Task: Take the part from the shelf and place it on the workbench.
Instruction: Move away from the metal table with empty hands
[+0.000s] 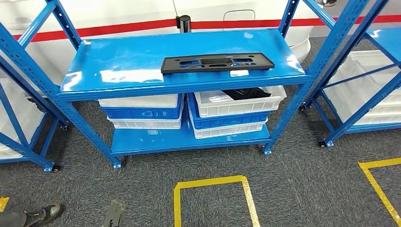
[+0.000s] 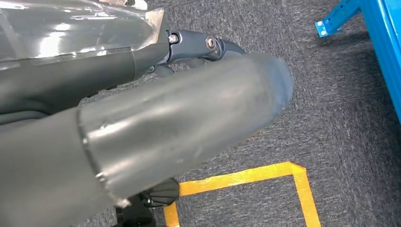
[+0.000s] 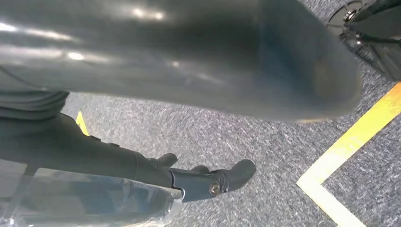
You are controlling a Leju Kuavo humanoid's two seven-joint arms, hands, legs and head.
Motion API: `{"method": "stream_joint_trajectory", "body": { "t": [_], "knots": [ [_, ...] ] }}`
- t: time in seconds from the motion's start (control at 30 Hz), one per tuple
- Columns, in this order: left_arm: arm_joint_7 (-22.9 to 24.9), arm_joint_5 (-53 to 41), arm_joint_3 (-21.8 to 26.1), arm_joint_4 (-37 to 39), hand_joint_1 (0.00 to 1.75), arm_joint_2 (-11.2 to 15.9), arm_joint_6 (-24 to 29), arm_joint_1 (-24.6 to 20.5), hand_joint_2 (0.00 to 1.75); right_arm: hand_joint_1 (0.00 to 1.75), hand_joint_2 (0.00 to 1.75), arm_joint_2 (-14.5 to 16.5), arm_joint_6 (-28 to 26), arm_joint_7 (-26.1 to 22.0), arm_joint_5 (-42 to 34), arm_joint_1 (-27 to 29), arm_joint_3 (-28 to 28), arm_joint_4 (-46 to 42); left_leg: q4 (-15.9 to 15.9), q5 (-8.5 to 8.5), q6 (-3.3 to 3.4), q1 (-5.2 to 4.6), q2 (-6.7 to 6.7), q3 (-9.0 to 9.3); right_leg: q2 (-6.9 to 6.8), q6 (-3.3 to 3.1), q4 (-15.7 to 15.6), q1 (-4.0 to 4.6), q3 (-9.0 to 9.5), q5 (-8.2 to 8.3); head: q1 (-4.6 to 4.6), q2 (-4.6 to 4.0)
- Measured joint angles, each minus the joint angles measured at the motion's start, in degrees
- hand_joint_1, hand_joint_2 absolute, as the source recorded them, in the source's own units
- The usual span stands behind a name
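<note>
Part: we're looking at a flat black part (image 1: 217, 63), long and rectangular with cut-outs, lying flat on the top board of the blue shelf (image 1: 127, 56), toward its right half. Nothing's touching it.
Shelf: blue metal rack on little casters, standing on grey carpet (image 1: 302, 179). Under the top board sit two stacks of white and blue bins (image 1: 142, 112); the right-hand top bin (image 1: 239, 100) has something black in it, can't make out what.
Floor: yellow tape square (image 1: 213, 196) right in front of the shelf, another taped corner (image 1: 378, 182) off to the right.
Left hand: our left hand (image 2: 189, 123) hangs over the carpet near the tape, thumb and dark fingers apart, holding nothing as far as we can see.
Right hand: our right hand (image 3: 198, 142) is over the carpet too, fingers stretched out apart from the thumb, nothing in it.
Person: a shoe (image 1: 45, 213) pokes in at the lower left of the head view.
</note>
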Motion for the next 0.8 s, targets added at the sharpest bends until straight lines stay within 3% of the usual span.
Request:
{"method": "stream_joint_trajectory", "body": {
  "t": [0.03,0.1,0.17,0.23,0.3,0.33,0.37,0.43,0.5,0.63,0.7,0.77,0.8],
  "knots": [
    [0.1,0.0,0.0,0.0,0.00,0.0,0.1,0.0,0.00,0.00,0.00,0.0,0.0,0.0,0.1,0.0,0.0,0.0,0.0,-0.29,0.41,-0.22,-0.10,-0.05,-0.10,0.35,0.0,0.10,0.04,-0.12,0.03,0.00],
    [0.3,0.0,0.0,0.0,0.00,-0.1,0.2,0.0,0.87,0.00,0.00,0.0,0.1,0.0,0.3,0.0,0.0,0.0,-0.5,0.89,1.27,-0.18,-0.30,0.50,-0.30,1.09,0.2,0.26,0.10,-0.50,0.03,0.00],
    [0.3,-0.1,0.1,0.0,0.00,-0.2,0.2,-0.1,1.75,0.00,0.00,-0.1,0.1,0.0,0.4,0.0,0.0,0.0,-1.2,1.60,2.03,0.06,-0.38,1.17,-0.29,1.11,3.3,0.33,-1.20,-2.34,0.09,-0.01],
    [0.3,-0.2,0.1,0.0,0.00,-0.3,0.2,-0.1,1.75,0.00,0.00,-0.1,0.2,0.0,0.4,0.0,0.0,0.0,-1.3,1.77,2.47,0.07,-0.60,1.22,-0.17,0.69,10.7,0.20,-4.78,-5.78,0.14,-0.01],
    [0.3,-0.4,0.2,0.0,0.00,-0.3,0.2,-0.1,1.75,0.00,0.00,-0.2,0.3,0.0,0.5,0.2,0.0,0.0,-1.3,1.73,2.51,0.01,-1.02,1.13,-0.09,0.99,16.2,0.14,-7.66,-7.53,0.13,0.00],
    [0.3,-0.5,0.2,0.0,0.00,-0.3,0.2,-0.1,1.75,0.00,0.00,-0.2,0.4,0.0,0.5,0.2,0.0,0.0,-1.3,1.70,2.46,0.00,-1.29,1.15,-0.08,1.47,15.8,0.10,-7.54,-6.91,0.15,0.00],
    [0.3,-0.6,0.2,0.0,0.00,-0.4,0.2,-0.1,1.75,0.00,0.00,-0.2,0.4,0.0,0.5,0.2,0.0,0.0,-1.2,1.64,2.38,0.01,-1.57,1.22,-0.07,2.02,12.9,0.02,-6.23,-5.44,0.14,0.00],
    [0.4,-0.7,0.3,0.0,0.00,-0.4,0.2,-0.1,1.75,0.00,0.00,-0.3,0.4,0.0,0.4,0.1,0.0,0.0,-1.0,1.41,2.00,-0.14,-2.07,1.34,0.16,2.70,4.6,-0.14,-2.35,-2.04,0.15,-0.01],
    [0.4,-0.7,0.3,0.0,0.00,-0.4,0.2,-0.1,1.75,0.00,0.00,-0.4,0.4,0.0,0.4,0.1,0.0,0.0,-0.8,1.10,1.43,-0.39,-2.34,1.33,0.32,2.22,0.3,-0.09,-0.38,-0.48,0.08,0.00],
    [0.5,-0.7,0.3,0.0,0.00,-0.4,0.2,-0.1,1.75,0.00,0.00,-0.3,0.4,-0.1,0.4,0.0,0.0,0.0,0.0,0.41,0.40,-0.18,-2.21,0.92,0.17,0.68,-0.2,-0.41,-0.12,0.06,-0.01,0.00],
    [0.5,-0.8,0.3,0.0,0.00,-0.3,0.2,-0.1,1.75,0.00,0.00,-0.3,0.4,-0.2,0.6,0.0,0.0,0.0,4.7,-2.55,-0.20,0.03,-1.69,-1.14,0.02,0.09,-0.3,-0.70,-0.06,0.18,-0.27,0.00],
    [0.6,-0.8,0.3,0.0,0.00,-0.3,0.2,-0.1,1.75,0.00,0.00,-0.3,0.5,-0.3,0.8,0.1,0.0,0.0,12.5,-6.24,-0.68,0.16,-1.28,-4.86,-0.21,-0.20,-0.2,-0.60,-0.08,0.15,-0.45,0.00],
    [0.6,-0.8,0.3,0.0,0.00,-0.3,0.2,-0.1,1.75,0.00,0.00,-0.3,0.6,-0.3,0.9,0.1,0.0,0.0,15.3,-6.96,-0.79,0.20,-1.17,-6.25,-0.32,-0.21,-0.2,-0.57,-0.08,0.13,-0.44,0.00]
  ]
}}
